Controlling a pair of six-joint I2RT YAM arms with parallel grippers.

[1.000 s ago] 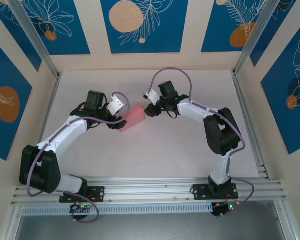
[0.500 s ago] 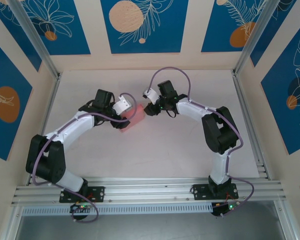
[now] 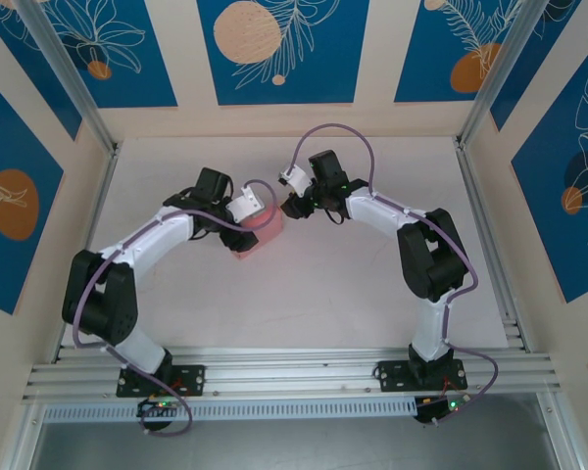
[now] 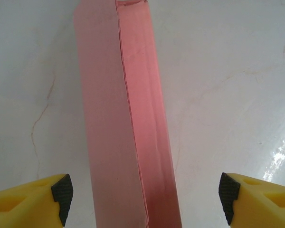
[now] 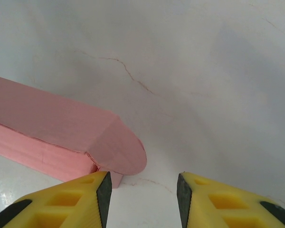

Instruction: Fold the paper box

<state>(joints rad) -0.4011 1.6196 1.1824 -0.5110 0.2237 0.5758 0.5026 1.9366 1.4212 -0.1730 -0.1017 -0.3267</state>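
White marbled worktop (image 3: 323, 284) bearing the folded pink card box (image 4: 128, 118), which lies untouched between the wide-open fingers of the left tool (image 4: 145, 194), while the right tool (image 5: 142, 192), likewise open and empty, hovers just beside its rounded end.

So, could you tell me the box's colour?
The box is plain pink, clearest in the left wrist view.

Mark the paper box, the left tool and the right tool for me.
paper box (image 4: 104, 118), left wrist view, on its broad pale face.
left tool (image 4: 145, 195), left wrist view, midway between its yellow fingertips.
right tool (image 5: 143, 192), right wrist view, midway between its fingertips.
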